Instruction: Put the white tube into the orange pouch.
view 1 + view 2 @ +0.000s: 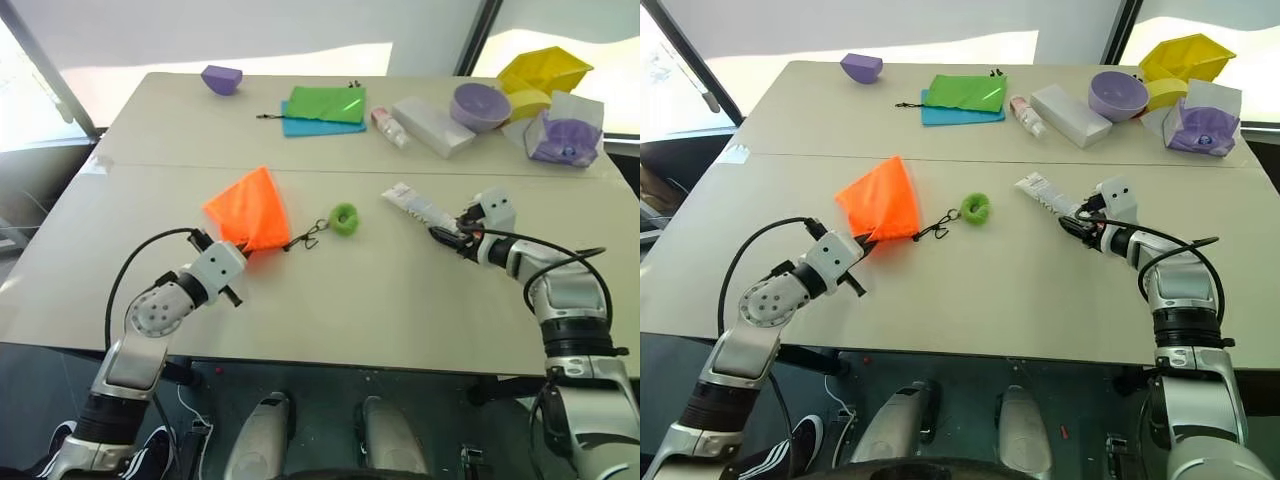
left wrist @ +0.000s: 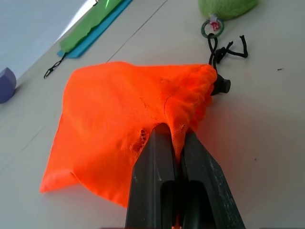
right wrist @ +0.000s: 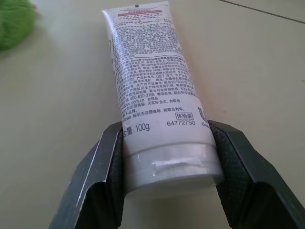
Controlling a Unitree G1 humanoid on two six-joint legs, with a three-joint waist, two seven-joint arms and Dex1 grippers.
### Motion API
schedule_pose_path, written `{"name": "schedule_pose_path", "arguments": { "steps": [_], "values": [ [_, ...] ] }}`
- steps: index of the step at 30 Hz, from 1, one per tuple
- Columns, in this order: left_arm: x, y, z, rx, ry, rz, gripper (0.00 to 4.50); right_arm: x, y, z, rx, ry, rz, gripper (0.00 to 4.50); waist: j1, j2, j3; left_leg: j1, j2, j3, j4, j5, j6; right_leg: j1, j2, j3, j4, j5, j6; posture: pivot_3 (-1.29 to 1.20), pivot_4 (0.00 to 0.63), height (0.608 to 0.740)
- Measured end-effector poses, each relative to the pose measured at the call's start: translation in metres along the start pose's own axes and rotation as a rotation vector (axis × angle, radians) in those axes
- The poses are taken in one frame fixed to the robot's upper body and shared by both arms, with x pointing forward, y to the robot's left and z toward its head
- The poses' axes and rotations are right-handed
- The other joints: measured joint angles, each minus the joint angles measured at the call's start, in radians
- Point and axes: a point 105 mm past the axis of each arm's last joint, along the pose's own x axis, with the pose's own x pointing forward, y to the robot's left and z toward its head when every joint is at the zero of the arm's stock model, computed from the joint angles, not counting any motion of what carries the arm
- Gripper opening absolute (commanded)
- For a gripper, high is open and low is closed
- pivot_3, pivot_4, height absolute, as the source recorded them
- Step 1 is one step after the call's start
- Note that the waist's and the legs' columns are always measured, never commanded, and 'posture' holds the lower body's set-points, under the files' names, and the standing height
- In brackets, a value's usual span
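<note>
The orange pouch (image 1: 248,208) lies left of the table's middle, its dark cord (image 1: 310,235) trailing to a fuzzy green pom-pom (image 1: 343,219). My left gripper (image 2: 174,133) is shut on a fold of the pouch's fabric near the gathered mouth (image 2: 202,90). The white tube (image 1: 415,205) lies flat at the centre right, its crimped end pointing away from my right arm. My right gripper (image 3: 166,126) has its two pads against the sides of the tube (image 3: 152,95) at the cap end, shut on it.
Along the far edge stand flat green and blue pouches (image 1: 325,105), a small white-and-pink bottle (image 1: 388,127), a long white box (image 1: 432,125), a purple bowl (image 1: 480,105), yellow containers (image 1: 545,72), a clear bag (image 1: 567,130) and a purple piece (image 1: 221,78).
</note>
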Motion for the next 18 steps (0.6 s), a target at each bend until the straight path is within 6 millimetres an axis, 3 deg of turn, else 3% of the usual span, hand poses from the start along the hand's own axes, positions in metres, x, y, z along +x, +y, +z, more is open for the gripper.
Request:
{"name": "schedule_pose_path", "arguments": {
  "steps": [5, 7, 9, 13, 18],
  "values": [
    [0.002, -0.002, 0.001, -0.004, -0.004, -0.005, 0.00, -0.022, 0.084, 0.011, -0.040, -0.003, 0.374, 2.29, -0.001, 0.000, -0.001, -0.009, 0.000, -0.001, 0.002, 0.000, 0.000, -0.008, 0.000, 0.000, 0.000, 0.000, 0.000, 0.00, 0.150, 0.740],
    [0.002, -0.002, 0.000, -0.010, 0.002, 0.000, 0.00, -0.027, 0.122, 0.003, -0.072, 0.028, 0.513, 2.29, 0.000, -0.001, -0.001, -0.012, 0.000, -0.001, 0.003, 0.000, 0.000, -0.011, 0.000, 0.000, 0.001, 0.000, 0.000, 0.00, 0.150, 0.740],
    [0.003, -0.001, 0.000, -0.011, 0.005, 0.012, 0.00, -0.023, 0.146, -0.012, -0.094, 0.070, 0.582, 2.29, 0.000, -0.001, -0.001, -0.013, 0.000, 0.000, 0.004, 0.000, 0.000, -0.012, 0.000, 0.000, 0.002, 0.001, 0.000, 0.00, 0.150, 0.740],
    [0.004, 0.000, -0.001, -0.026, 0.016, 0.029, 0.00, 0.007, 0.160, -0.020, -0.105, 0.062, 0.522, 2.29, -0.002, -0.001, -0.001, -0.012, 0.000, -0.001, 0.007, 0.002, -0.001, -0.012, 0.001, 0.000, 0.002, 0.005, -0.001, 0.00, 0.150, 0.740],
    [0.002, 0.001, -0.003, -0.036, 0.034, 0.037, 0.00, 0.044, 0.163, -0.008, -0.146, -0.011, 0.440, 2.29, -0.002, -0.001, -0.001, -0.012, 0.000, -0.001, 0.006, 0.004, -0.001, -0.013, 0.003, 0.000, 0.002, 0.008, -0.002, 0.00, 0.150, 0.740]
  ]
}}
